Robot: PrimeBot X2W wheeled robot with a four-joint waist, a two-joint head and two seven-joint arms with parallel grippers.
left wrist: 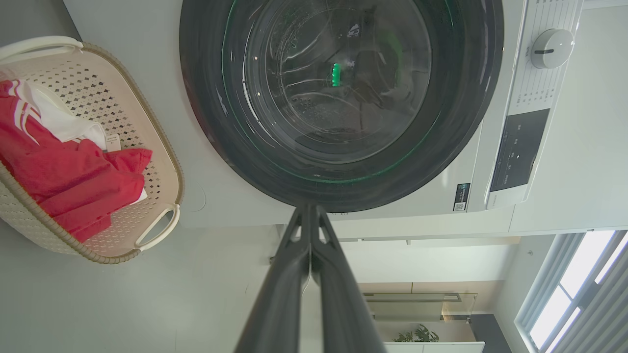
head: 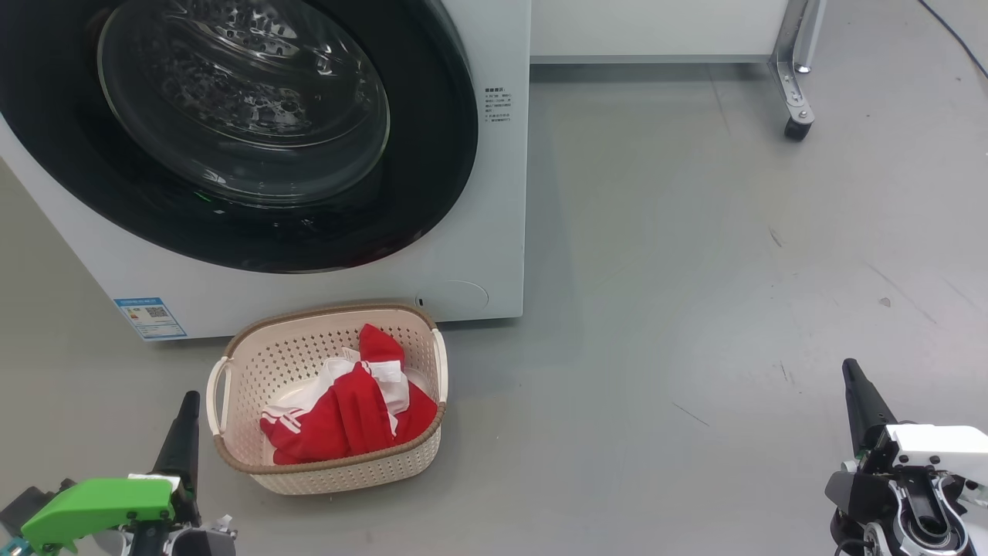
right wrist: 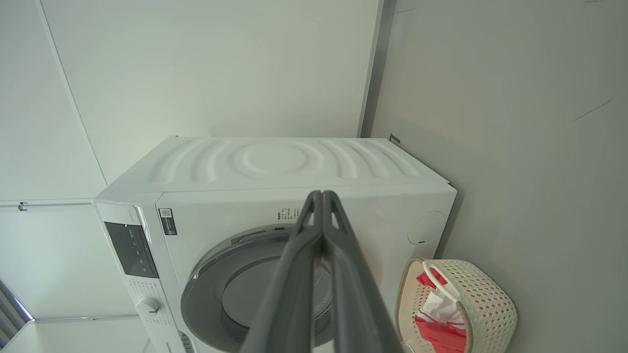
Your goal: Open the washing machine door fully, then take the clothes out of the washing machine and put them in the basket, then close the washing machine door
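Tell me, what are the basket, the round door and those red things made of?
The basket looks like matte cream plastic, moulded with rows of holes; its brown rim imitates weave, probably plastic too. The washing machine door seems clear glass in a glossy black ring, perhaps plastic: both show reflections. The clothes are soft fabric, red and white, lying in folds; the fibre cannot be told.

One white boxy front-loader washing machine (head: 478, 255); one round black-rimmed glass door (head: 239, 116); one cream perforated plastic basket (head: 255, 363); red-and-white striped clothes (head: 347, 417), number unclear.
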